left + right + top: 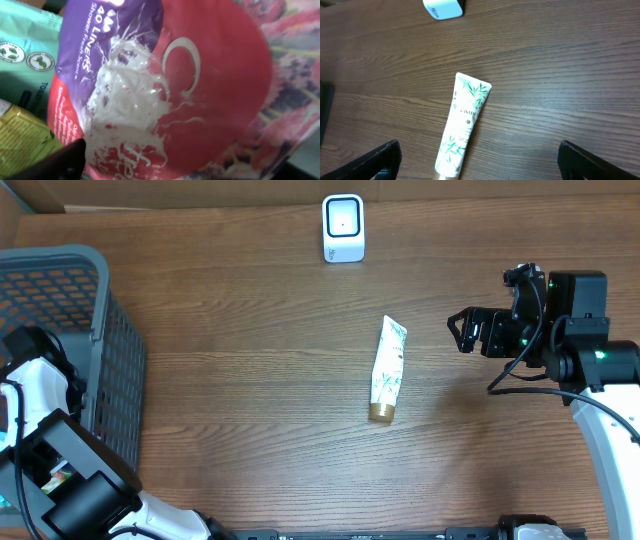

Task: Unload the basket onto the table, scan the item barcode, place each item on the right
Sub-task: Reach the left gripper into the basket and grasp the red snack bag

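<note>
Grey basket (100, 330) at the left edge holds a purple-red liner pack (190, 90) among green and yellow packets. The left gripper (150, 172) sits over it, spread most of the way open. The tube (387, 370) lies flat mid-table (250, 380), bare wood all round, with the right gripper (458, 332) spread wide nearby.

Open table (250, 380) lies all round the tube (387, 370), reachable from any side. The scanner (343, 228) stands well apart at the far edge. On the left the basket (120, 370) walls things in, its packets (200, 90) crammed tight
</note>
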`<state>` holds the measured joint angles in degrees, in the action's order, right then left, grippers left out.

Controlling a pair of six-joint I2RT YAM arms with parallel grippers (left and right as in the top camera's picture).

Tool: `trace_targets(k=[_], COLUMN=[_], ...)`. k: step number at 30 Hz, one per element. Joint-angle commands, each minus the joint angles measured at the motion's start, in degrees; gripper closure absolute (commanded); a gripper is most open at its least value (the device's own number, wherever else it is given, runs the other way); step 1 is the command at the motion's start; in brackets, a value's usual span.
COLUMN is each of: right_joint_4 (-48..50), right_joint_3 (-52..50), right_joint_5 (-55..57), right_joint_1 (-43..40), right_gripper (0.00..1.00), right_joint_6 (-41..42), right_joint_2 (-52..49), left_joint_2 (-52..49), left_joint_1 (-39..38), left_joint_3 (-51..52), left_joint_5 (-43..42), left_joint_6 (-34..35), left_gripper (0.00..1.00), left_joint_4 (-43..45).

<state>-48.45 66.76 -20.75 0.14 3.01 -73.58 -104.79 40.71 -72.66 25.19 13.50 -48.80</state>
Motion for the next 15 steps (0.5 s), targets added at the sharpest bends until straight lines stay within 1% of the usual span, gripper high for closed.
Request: trace_targets(k=[1, 4, 6, 8, 12, 15], right_joint_4=[0.3, 0.3, 0.3, 0.3, 0.3, 0.3], right_joint_3=[1.5, 1.5, 1.5, 1.5, 1.5, 1.5], right_joint_5=[-0.3, -0.3, -0.3, -0.3, -0.3, -0.3], right_joint_1=[0.2, 0.2, 0.2, 0.2, 0.2, 0.2], right_gripper=[0.00, 0.00, 0.00, 0.00, 0.00, 0.00], right_joint_6=[0.2, 0.2, 0.2, 0.2, 0.2, 0.2], right_joint_2=[0.2, 0.2, 0.2, 0.2, 0.2, 0.2], left_joint_2=[-0.7, -0.7, -0.7, -0.7, -0.3, -0.3], left_joint_1=[0.2, 0.2, 0.2, 0.1, -0.3, -1.0], left_joint_3=[0.2, 0.2, 0.2, 0.2, -1.5, -6.5], left_joint_5=[0.0, -3.0, -4.3, -4.3, -4.3, -5.5], left_joint_6=[0.3, 0.3, 0.2, 0.2, 0.3, 0.9], left_gripper=[0.44, 0.66, 0.75, 0.96, 0.96, 0.96], left_joint_4=[1.3, 2.0, 2.3, 2.3, -0.2, -4.4])
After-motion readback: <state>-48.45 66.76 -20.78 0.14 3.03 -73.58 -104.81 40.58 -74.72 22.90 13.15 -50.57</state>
